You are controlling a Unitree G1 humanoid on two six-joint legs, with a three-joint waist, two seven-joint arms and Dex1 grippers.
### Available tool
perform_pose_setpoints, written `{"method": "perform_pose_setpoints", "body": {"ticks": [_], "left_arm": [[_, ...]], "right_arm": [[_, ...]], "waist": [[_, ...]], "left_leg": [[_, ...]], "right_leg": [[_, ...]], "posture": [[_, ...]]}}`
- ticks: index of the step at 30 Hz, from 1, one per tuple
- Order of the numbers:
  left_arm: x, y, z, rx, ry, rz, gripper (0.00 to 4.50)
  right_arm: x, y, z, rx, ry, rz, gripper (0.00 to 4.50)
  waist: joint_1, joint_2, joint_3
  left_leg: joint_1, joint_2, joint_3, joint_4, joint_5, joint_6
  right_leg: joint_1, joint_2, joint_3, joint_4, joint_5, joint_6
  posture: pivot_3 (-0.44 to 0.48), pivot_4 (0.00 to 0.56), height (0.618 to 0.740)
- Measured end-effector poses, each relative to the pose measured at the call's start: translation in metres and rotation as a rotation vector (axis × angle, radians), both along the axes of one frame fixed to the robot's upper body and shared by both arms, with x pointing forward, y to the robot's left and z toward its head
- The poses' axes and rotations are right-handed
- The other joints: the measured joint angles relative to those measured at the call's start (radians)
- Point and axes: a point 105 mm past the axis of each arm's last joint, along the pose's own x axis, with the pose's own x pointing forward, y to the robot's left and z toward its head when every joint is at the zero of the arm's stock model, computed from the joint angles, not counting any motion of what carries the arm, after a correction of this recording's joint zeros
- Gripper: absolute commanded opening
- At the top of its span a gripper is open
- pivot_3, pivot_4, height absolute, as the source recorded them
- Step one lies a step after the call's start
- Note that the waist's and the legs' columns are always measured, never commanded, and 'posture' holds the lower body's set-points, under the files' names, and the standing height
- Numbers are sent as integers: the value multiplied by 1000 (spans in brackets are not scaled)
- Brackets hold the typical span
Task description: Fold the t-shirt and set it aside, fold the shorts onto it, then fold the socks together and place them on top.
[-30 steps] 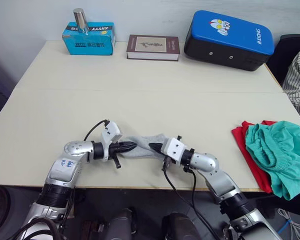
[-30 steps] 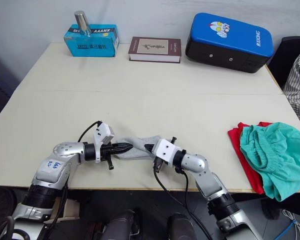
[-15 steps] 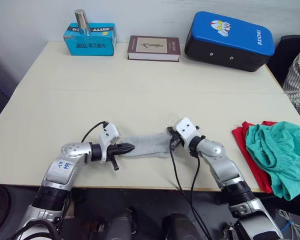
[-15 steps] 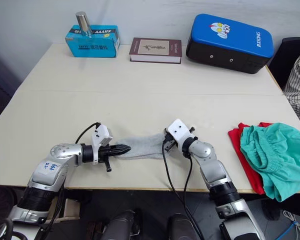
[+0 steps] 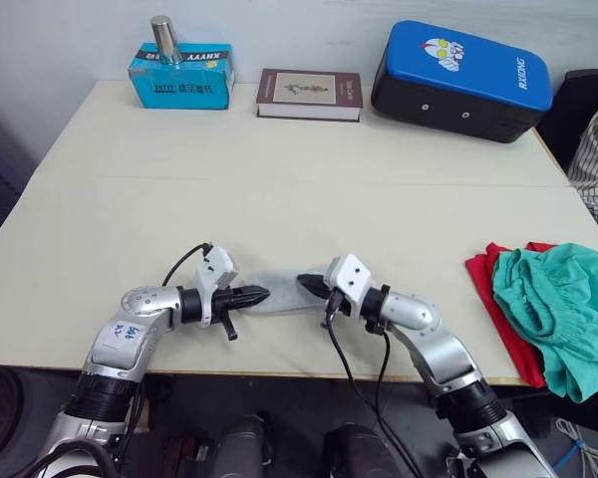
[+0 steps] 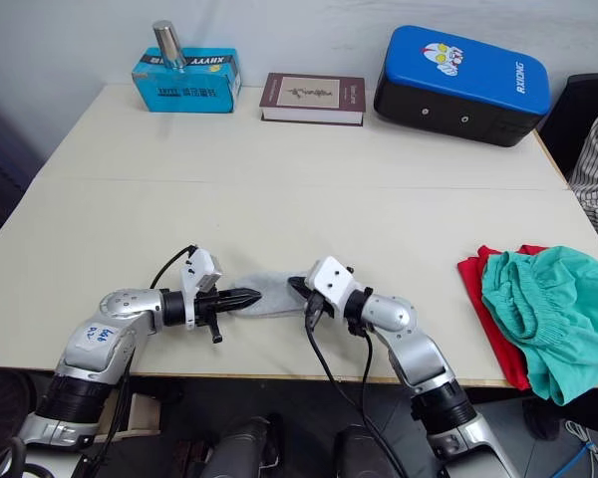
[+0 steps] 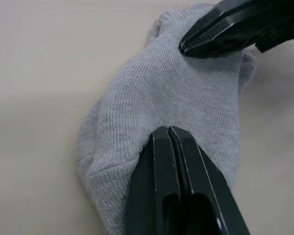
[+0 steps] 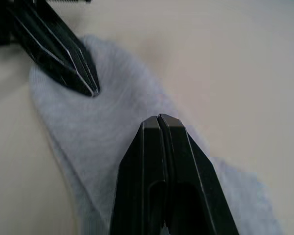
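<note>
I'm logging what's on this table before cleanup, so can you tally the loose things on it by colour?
Red: 1, the red cloth t-shirt.
Teal-green: 1, the teal-green fabric shorts.
Light grey: 1 bundle, the knit socks.
Blue: 2, the blue and black padded case and the blue cardboard box.
Brown: 1, the dark brown book.
Silver: 1, the metal cylinder.
Total: 7.

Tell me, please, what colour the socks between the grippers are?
The socks are plain light grey knit, clearest in the left wrist view.
</note>
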Motion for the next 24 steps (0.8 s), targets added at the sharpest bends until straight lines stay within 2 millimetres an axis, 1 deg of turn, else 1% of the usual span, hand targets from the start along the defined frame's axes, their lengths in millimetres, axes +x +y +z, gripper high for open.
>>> {"method": "perform_pose_setpoints", "body": {"ticks": [6, 8, 9, 11, 12, 14, 15, 16, 17, 18, 19, 20, 22, 23, 24], "left_arm": [[-2, 2, -1, -11, -26, -1, 30], [-2, 4, 0, -55, -53, -2, 30], [-4, 4, 1, -102, -73, -4, 30], [-7, 6, 8, -202, -88, 2, 413], [-6, 13, 16, -250, -87, 21, 641], [-3, 37, 36, -312, -70, 92, 1234], [-2, 47, 43, -324, -49, 127, 1538], [0, 60, 46, -319, 41, 183, 1876], [0, 78, 44, -271, 175, 272, 2189], [-1, 90, 40, -232, 274, 340, 2530], [-3, 97, 40, -228, 328, 384, 2835], [-4, 99, 39, -249, 380, 402, 3179], [-7, 95, 35, -272, 496, 402, 3765], [-8, 87, 35, -269, 555, 378, 4064], [-9, 78, 36, -264, 603, 350, 4064]], "right_arm": [[1, -37, -2, 36, -48, -63, 0], [-1, -40, 1, 84, -32, -48, 0], [-4, -39, 5, 118, -19, -28, 0], [-9, -28, 17, 168, -3, 33, 0], [-11, -16, 23, 172, 0, 77, 0], [-11, 3, 32, 145, -4, 147, 0], [-10, 6, 33, 130, -6, 157, 0], [-9, 9, 30, 99, -2, 161, 0], [-7, 11, 25, 59, 5, 164, 0], [-5, 11, 17, 23, 13, 161, 0], [-4, 8, 9, -14, 25, 153, 0], [-2, 6, 1, -42, 34, 144, 0], [1, 8, 4, -71, 4, 155, 0], [2, 7, 4, -86, 0, 156, 0], [2, 7, 3, -93, 1, 158, 0]], "waist": [[0, 0, 0], [-1, 0, 0], [-4, 1, 1], [-8, 0, 2], [-12, -1, 2], [-16, -1, 3], [-14, -1, 3], [-13, -2, 3], [-12, -2, 3], [-10, -2, 3], [-5, -2, 3], [1, -2, 4], [3, -4, 5], [4, -7, 6], [3, -9, 5]], "left_leg": [[0, 0, 0, 0, 0, 0], [0, 0, 0, 0, 0, 0], [0, 0, 0, 0, 0, 0], [-1, 1, 0, -1, 0, 0], [-1, 2, 0, -1, 0, -1], [0, 3, -1, -1, 1, -2], [0, 3, -1, -1, 1, -3], [0, 2, -2, -1, 1, -2], [0, 2, -2, -1, 1, -2], [0, 1, -3, -2, 1, -2], [0, 0, -2, -2, 0, 0], [-1, -1, -3, -1, 0, 0], [-1, -2, -3, -1, 0, 0], [-1, -2, -4, -1, 0, 0], [-1, -2, -5, -1, 1, -1]], "right_leg": [[1, 0, 0, -1, 0, 0], [0, 0, 0, 0, 0, 0], [-1, 0, 0, 0, 0, 0], [-1, 1, 0, 0, 0, 0], [-2, 2, 0, 0, 0, 0], [-2, 2, -1, 1, 0, 0], [-2, 2, -1, 1, 0, 0], [-2, 2, -1, 2, 0, 0], [-2, 2, -1, 2, 0, 0], [-2, 1, 0, 2, 0, 0], [-2, 0, 0, 1, 0, 0], [-1, -1, 0, 1, 0, 0], [-1, -1, 1, 0, 0, 1], [0, -1, 1, 0, 0, 1], [0, 0, 1, 0, 0, 1]], "posture": [[0, 150, 740], [0, 150, 740], [0, 150, 740], [0, 150, 740], [0, 150, 740], [0, 150, 740], [0, 150, 740], [0, 150, 740], [0, 150, 740], [0, 150, 740], [0, 150, 740], [0, 150, 740], [0, 150, 740], [0, 150, 740], [0, 150, 740]]}}
